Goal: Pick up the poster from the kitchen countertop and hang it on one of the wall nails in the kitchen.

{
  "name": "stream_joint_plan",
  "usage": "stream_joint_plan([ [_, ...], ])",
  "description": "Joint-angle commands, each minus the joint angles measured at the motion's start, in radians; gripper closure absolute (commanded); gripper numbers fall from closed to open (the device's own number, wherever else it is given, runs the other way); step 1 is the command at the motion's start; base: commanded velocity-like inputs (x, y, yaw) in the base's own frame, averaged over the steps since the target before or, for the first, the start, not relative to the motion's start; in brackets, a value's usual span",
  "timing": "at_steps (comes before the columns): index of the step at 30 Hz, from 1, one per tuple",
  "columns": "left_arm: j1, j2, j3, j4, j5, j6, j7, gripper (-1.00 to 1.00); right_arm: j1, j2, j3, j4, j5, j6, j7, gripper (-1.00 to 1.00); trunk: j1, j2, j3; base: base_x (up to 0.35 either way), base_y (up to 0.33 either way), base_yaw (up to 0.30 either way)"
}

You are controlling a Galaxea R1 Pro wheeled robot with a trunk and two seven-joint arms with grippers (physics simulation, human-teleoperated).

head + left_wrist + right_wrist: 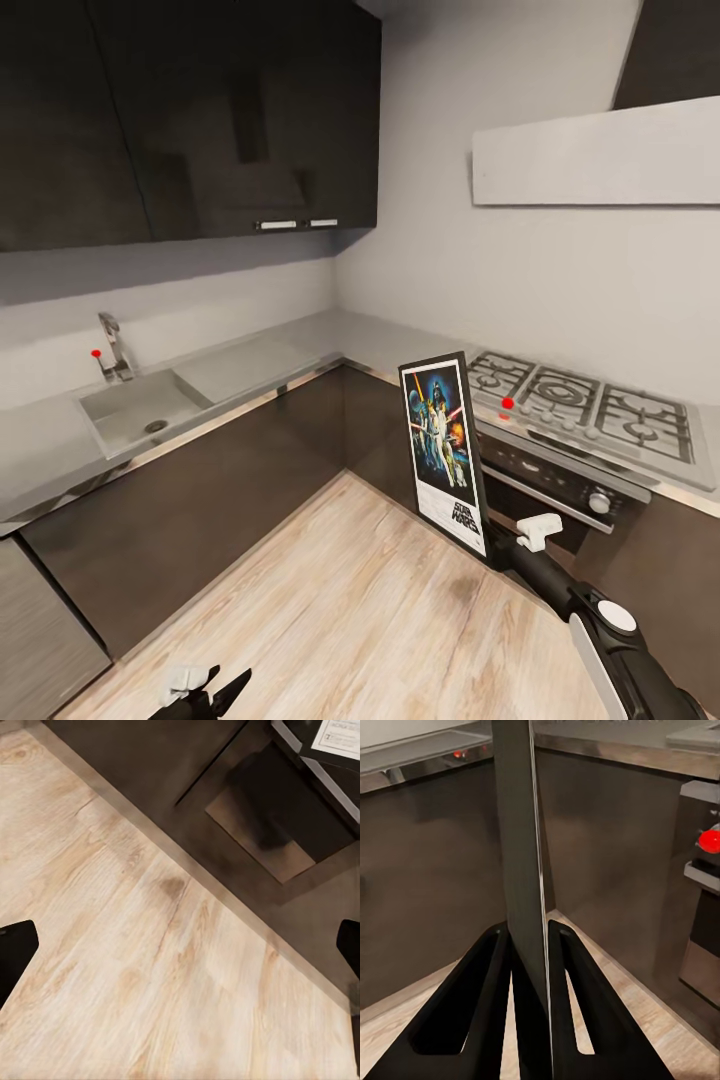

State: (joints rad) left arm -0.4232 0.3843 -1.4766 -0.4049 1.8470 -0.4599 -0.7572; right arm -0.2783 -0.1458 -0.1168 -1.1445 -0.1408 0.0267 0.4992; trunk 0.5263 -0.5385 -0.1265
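The poster (445, 450) stands upright in the air above the wooden floor, in front of the stove. It has a black frame, a white border and colourful figures on dark blue. My right gripper (497, 545) is shut on its lower right corner. In the right wrist view the poster (521, 870) shows edge-on, pinched between the two black fingers (472, 1005) of the right gripper (529, 937). My left gripper (228, 680) hangs low over the floor, open and holding nothing, with its fingertips (15, 945) far apart. The pale grey kitchen countertop (280, 355) runs in an L behind. The wall nail is out of view.
A sink (140, 405) with a faucet (115, 345) sits in the left run of the countertop. A gas stove (580, 400) over an oven (560, 490) is at the right. Dark upper cabinets (200, 110) and a pale hood (600, 155) hang above. Dark cabinet fronts (200, 490) border the wooden floor (380, 610).
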Motion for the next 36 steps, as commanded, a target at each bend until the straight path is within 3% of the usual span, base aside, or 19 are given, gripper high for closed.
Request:
stream_joint_plan([
  [1,-0.002,0.000,-0.008,-0.002,0.011,-0.004,-0.002,-1.00,-0.001,0.000,-0.001,0.000,-0.011,0.004,0.009,1.00,-0.003,0.006,0.001,0.000,0.000,0.000],
  [20,-0.002,-0.001,-0.008,-0.002,0.011,-0.003,-0.002,-1.00,-0.001,0.000,-0.001,0.000,-0.011,0.004,0.009,1.00,-0.076,0.139,0.061,0.000,0.000,0.000],
  [36,-0.002,-0.001,-0.008,-0.002,0.011,-0.004,-0.002,-1.00,-0.001,0.000,-0.001,-0.009,-0.011,0.004,0.009,1.00,-0.076,0.139,0.061,0.000,0.000,0.000],
])
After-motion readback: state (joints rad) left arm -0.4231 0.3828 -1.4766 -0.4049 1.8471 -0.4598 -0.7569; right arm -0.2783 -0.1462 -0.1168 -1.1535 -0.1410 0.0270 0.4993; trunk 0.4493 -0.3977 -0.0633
